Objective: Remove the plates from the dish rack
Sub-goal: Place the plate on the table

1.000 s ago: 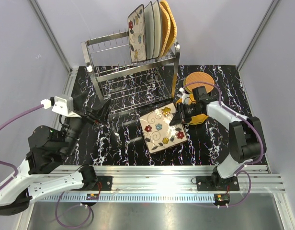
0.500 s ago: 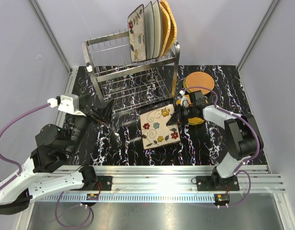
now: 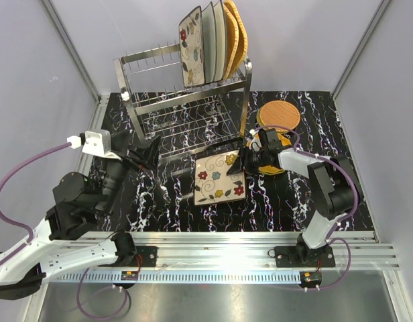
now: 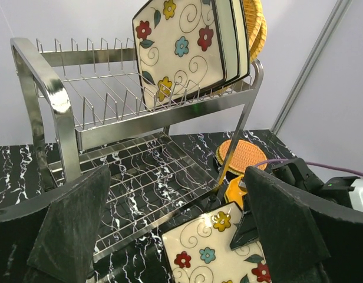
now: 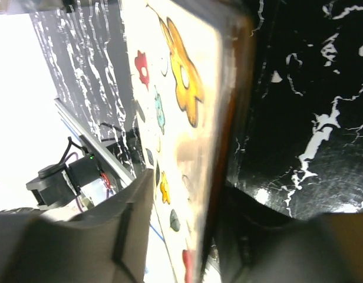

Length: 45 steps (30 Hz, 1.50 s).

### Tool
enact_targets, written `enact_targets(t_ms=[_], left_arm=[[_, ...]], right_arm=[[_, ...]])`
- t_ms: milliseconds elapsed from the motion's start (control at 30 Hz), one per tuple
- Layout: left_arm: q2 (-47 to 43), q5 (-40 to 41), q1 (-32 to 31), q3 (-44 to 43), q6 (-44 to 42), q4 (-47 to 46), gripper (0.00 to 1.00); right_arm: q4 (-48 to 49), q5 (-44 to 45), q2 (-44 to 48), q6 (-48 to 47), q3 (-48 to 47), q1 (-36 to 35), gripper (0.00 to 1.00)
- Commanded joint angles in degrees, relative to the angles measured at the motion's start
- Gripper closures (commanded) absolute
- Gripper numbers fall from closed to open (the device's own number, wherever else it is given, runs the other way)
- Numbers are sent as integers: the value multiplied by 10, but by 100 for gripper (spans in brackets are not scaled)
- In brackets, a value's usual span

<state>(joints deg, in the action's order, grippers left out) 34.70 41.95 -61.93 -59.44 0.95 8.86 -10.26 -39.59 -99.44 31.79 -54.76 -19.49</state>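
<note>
Plate with flowers [image 3: 218,178], square and cream, is tilted over the black marbled surface [image 3: 173,201], at 6 o'clock from the dish rack [image 3: 186,114]. The right end effector [image 3: 249,159] is at its 3 o'clock edge, with one finger on each side of the rim; whether it presses the rim or is loose, I cannot tell. The left end effector [image 3: 145,155], at 9 o'clock from this plate, has the fingers wide apart and holds nothing. Farther, at 4 o'clock from the rack, an orange plate [image 4: 233,191] lies partly under the right arm, and a round woven plate [image 3: 279,114] lies beyond it. On the top tier, at its 3 o'clock end, stand on edge a second floral plate [image 3: 191,48], white plates [image 3: 213,40] and woven plates [image 3: 237,33].
</note>
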Motion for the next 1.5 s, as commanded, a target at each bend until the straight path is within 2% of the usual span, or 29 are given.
enact_targets(t_ms=[0,200,300,333,500,767,1133,1467], left_arm=[[15,16,1,-10,24,-36,1],[27,9,1,-17,26,-39,1],[30,8,1,-16,27,-40,1],[30,8,1,-16,27,-41,1],[31,8,1,-14,28,-46,1],[27,7,1,-9,28,-49,1],[20,8,1,-1,29,-52,1],[9,13,1,9,36,-46,1]], right_arm=[[28,-23,1,8,-27,-5,46],[-12,-15,16,-21,-36,-9,27],[-52,-5,27,-52,-52,-12,24],[-60,0,32,-64,-60,-13,19],[-125,28,37,-104,-82,-14,14],[-198,43,46,-154,-95,-14,12],[-223,53,35,-169,-98,-20,12],[-211,87,21,-149,-111,-55,13]])
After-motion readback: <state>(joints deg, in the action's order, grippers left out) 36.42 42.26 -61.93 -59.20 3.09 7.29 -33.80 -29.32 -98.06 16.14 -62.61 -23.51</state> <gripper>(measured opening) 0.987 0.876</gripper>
